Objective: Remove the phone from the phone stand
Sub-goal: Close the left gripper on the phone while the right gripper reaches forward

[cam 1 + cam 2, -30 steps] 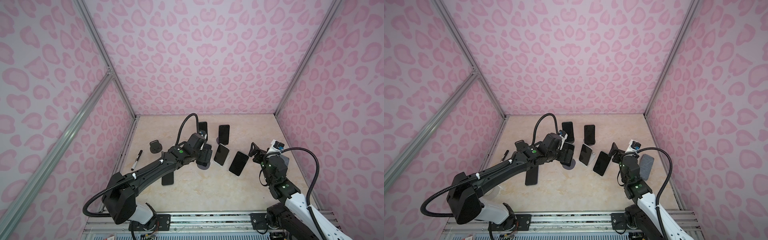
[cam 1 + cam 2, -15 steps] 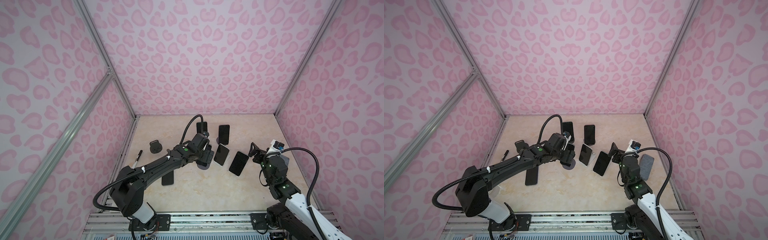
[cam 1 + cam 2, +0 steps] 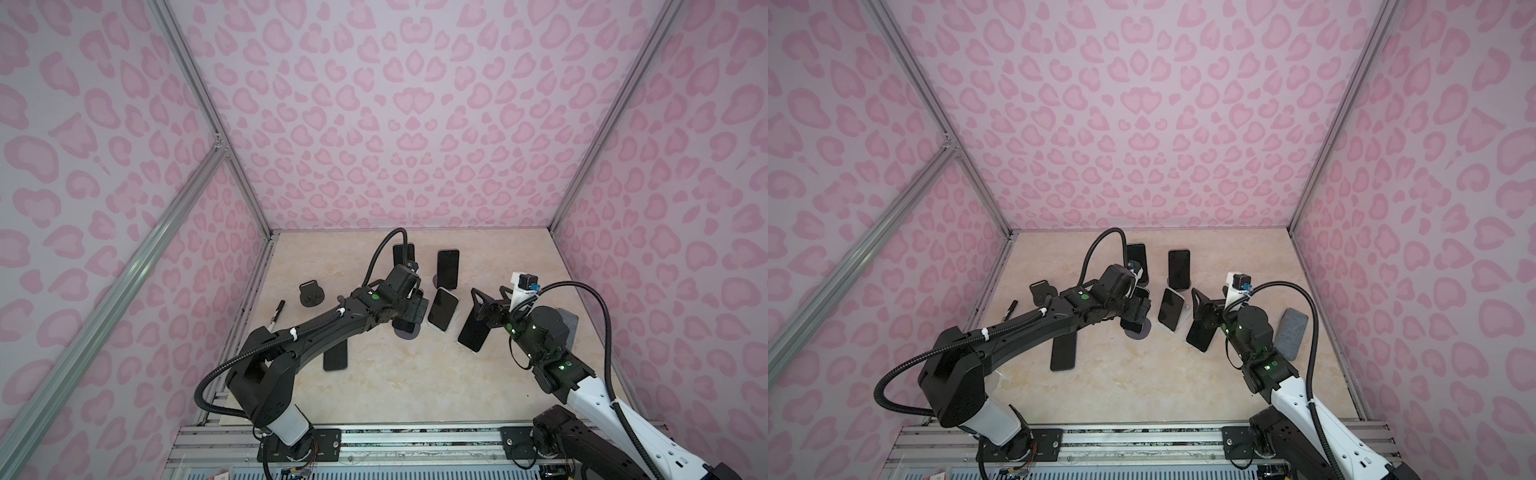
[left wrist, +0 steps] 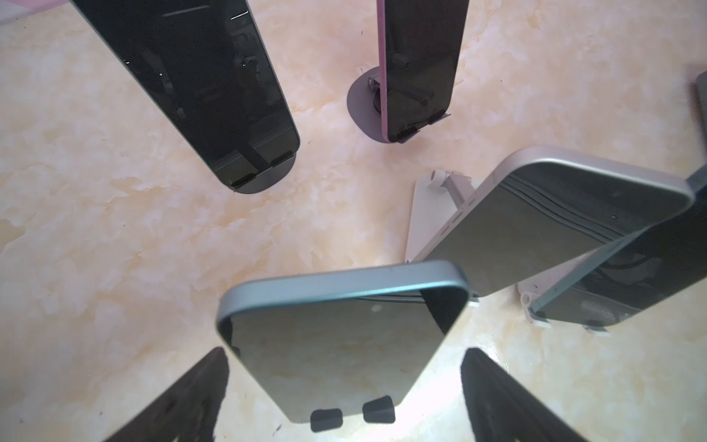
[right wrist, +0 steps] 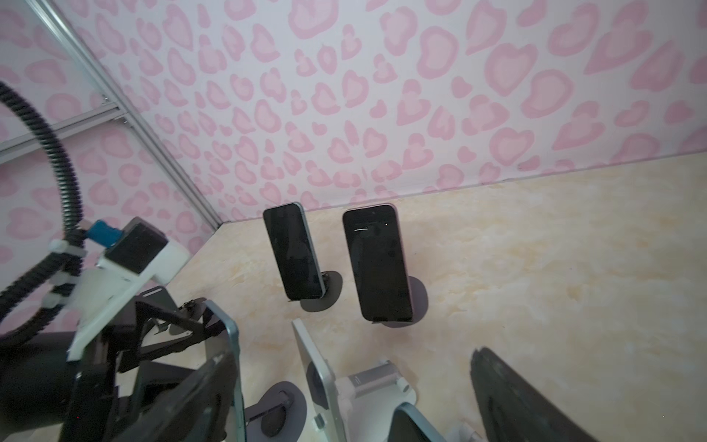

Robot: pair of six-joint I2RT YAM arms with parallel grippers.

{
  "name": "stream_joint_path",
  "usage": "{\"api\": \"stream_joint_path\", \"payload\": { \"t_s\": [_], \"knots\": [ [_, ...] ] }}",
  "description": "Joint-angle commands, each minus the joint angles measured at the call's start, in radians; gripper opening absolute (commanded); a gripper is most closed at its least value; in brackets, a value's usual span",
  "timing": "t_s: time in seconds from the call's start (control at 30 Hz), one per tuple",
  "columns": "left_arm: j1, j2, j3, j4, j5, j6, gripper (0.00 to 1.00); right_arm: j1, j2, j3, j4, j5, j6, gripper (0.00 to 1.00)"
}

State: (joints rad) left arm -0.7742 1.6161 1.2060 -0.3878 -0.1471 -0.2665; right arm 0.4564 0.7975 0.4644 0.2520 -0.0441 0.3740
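A dark-screened phone (image 4: 344, 344) with a blue-grey rim leans on a dark round phone stand (image 3: 405, 333) in the middle of the table. My left gripper (image 4: 344, 405) is open and straddles the phone's upper end; both fingers (image 4: 183, 398) stand clear of its sides. In both top views the left gripper (image 3: 409, 311) (image 3: 1136, 309) covers most of that phone. The right gripper (image 3: 486, 303) (image 3: 1204, 305) hangs open above another leaning phone (image 3: 473, 332), holding nothing. The right wrist view shows both of the right gripper's fingers (image 5: 512, 398).
A silver phone on a white stand (image 3: 442, 309) stands between the two grippers. Two more phones on stands (image 3: 447, 269) (image 3: 403, 253) are at the back. A phone lies flat (image 3: 335, 353) front left. An empty black stand (image 3: 311, 294), a pen (image 3: 277, 311) and a grey pad (image 3: 567, 328) lie near the sides.
The left gripper has barely moved, still open around the phone on the dark stand. The right arm has moved left and slightly up.
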Motion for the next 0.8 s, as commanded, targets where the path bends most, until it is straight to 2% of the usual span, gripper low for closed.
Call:
{"api": "stream_joint_path", "payload": {
  "t_s": [0.0, 0.07, 0.37, 0.77],
  "knots": [
    [0.001, 0.016, 0.012, 0.032, -0.028, -0.016, 0.99, 0.040, 0.027, 0.019, 0.025, -0.042, -0.059, 0.98],
    [0.000, 0.021, 0.015, 0.032, -0.035, -0.025, 0.99, 0.065, 0.038, 0.020, 0.016, 0.008, -0.077, 0.98],
    [0.000, 0.032, 0.025, 0.050, -0.019, -0.025, 1.00, 0.082, 0.039, 0.013, 0.019, 0.078, -0.087, 0.98],
    [0.001, 0.064, 0.055, 0.028, -0.025, -0.005, 0.94, 0.085, 0.049, 0.019, 0.013, 0.086, -0.090, 0.98]
  ]
}}
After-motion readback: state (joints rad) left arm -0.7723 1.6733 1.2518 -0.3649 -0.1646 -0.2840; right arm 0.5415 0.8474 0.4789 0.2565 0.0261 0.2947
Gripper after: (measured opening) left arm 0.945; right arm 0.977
